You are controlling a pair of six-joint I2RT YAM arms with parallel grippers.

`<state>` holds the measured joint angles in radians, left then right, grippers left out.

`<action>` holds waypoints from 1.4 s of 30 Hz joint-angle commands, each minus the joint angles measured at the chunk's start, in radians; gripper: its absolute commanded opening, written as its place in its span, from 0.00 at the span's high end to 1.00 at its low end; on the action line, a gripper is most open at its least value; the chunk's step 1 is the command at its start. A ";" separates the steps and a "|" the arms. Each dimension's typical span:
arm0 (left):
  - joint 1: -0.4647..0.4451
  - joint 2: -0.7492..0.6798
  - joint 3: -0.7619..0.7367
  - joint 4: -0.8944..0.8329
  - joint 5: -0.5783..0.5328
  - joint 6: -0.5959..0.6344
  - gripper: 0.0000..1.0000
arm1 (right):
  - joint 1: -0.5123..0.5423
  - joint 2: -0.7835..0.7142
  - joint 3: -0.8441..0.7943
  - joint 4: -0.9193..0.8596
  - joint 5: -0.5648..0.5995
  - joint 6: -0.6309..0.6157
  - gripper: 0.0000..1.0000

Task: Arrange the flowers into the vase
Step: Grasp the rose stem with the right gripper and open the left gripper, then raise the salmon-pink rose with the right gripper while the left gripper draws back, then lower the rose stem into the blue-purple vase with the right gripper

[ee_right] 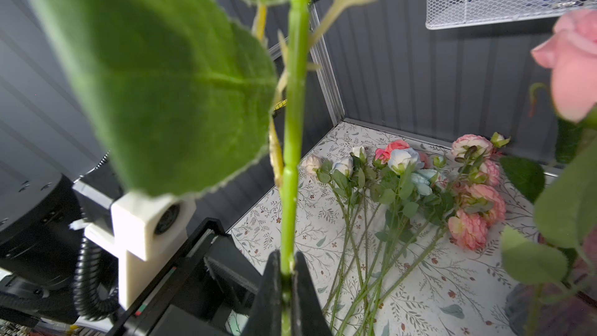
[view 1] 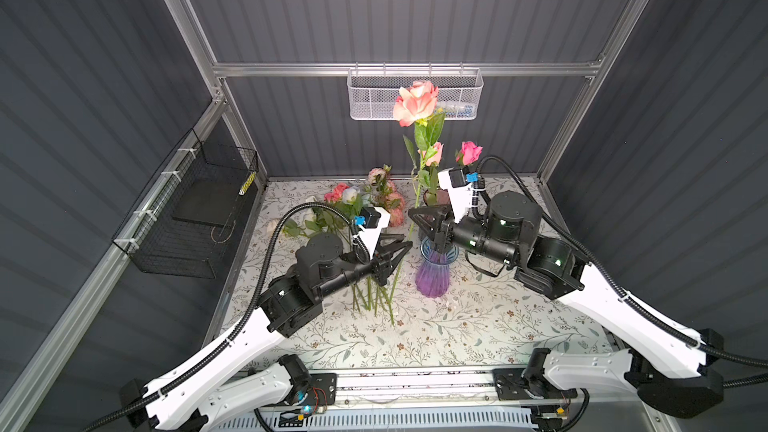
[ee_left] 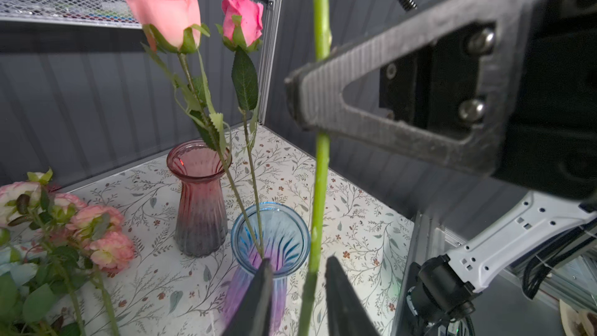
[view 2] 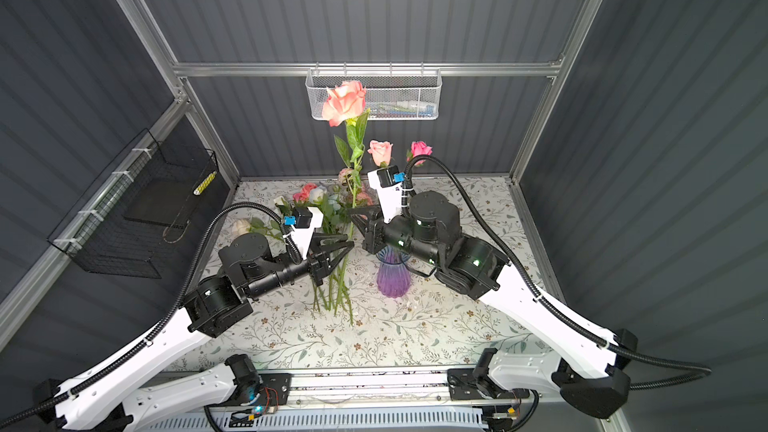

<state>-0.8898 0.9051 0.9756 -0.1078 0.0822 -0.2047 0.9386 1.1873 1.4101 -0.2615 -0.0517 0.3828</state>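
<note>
The right gripper [ee_right: 286, 261] clamps the tall coral rose [view 1: 415, 103] upright by its leafy green stem, while below it the left gripper [ee_left: 297, 263] stands parted around that stem, just beside the rim of the blue-purple ribbed glass vase [ee_left: 235, 237].

Right end effector [view 1: 412, 216] grips coral rose [view 1: 416, 102] beside purple vase [view 1: 433, 274].
</note>
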 commanded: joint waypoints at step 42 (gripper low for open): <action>-0.005 -0.249 -0.234 -0.061 -0.527 -0.150 0.25 | -0.119 -0.213 -0.492 0.222 0.458 0.008 0.84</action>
<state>-0.8898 0.6575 0.7444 -0.2138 -0.4274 -0.3408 0.8207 0.9874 0.9218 -0.0887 0.4156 0.3374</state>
